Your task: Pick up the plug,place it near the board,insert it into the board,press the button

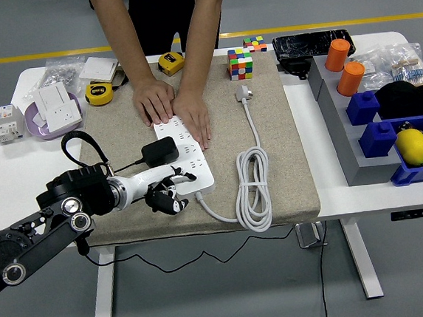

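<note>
The left arm comes in low from the counter's near-left corner, black jointed links ending in a white wrist, and its robot hand (166, 194) lies at the near edge of the beige felt mat (285, 152), one finger reaching over the near end of the board and the others curled loosely beside it, with nothing gripped in them. The board (191, 160), a long white plastic power strip with rows of sockets, runs lengthwise near the mat's middle. The plug (160, 151), a black boxy adapter, sits on the board's left side, its thin black cable looping back toward the arm; whether it is fully seated cannot be told. A person at the far edge presses both hands (171, 106) flat on the board's far end. A thick white cord (253, 188) lies coiled toward the near-right part of the mat. A multicoloured cube (240, 64) stands at the mat's far edge, and two yellow tape measures (100, 93) lie toward the far-left corner. No writing is legible.
</note>
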Controlling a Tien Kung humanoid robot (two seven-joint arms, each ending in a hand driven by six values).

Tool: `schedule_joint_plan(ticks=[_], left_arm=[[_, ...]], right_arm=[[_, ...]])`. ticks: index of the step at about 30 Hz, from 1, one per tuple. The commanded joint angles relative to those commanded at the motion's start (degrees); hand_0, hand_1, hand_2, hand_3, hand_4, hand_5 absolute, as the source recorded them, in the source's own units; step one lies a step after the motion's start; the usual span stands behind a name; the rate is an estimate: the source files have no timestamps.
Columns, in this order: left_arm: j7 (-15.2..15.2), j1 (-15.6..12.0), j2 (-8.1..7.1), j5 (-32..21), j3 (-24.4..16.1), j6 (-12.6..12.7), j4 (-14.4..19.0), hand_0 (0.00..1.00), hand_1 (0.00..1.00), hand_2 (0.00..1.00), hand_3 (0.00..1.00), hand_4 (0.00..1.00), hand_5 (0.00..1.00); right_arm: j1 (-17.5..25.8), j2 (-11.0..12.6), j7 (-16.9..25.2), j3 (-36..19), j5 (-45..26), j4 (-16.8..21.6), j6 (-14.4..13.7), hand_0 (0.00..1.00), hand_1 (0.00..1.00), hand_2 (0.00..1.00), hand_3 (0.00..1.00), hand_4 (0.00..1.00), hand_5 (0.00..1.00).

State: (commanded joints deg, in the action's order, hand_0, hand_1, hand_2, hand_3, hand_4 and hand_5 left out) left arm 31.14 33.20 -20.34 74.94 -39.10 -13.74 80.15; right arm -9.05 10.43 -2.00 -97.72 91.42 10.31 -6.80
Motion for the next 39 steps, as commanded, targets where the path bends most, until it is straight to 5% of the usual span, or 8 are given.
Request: schedule_joint_plan(ticks=[28, 39], left_arm=[[-0.06, 0.13, 0.49, 0.31, 0.63, 0.24, -2.14, 0.137, 0.025, 0.162, 0.841, 0.557, 0.002], [-0.04, -1.61, 0.43, 5.67, -5.87, 0.06, 4.27, 0.142, 0.029, 0.162, 0.808, 0.554, 0.002]], right_arm=[[0.23, 0.17, 0.0, -0.34, 0.58, 0.0, 0.11, 0.998, 0.837, 0.753, 0.787, 0.998, 0.869], [0.31, 0.02, 0.0, -0.23, 0.49, 0.0, 0.12, 0.998, 0.838, 0.753, 0.787, 0.998, 0.868]])
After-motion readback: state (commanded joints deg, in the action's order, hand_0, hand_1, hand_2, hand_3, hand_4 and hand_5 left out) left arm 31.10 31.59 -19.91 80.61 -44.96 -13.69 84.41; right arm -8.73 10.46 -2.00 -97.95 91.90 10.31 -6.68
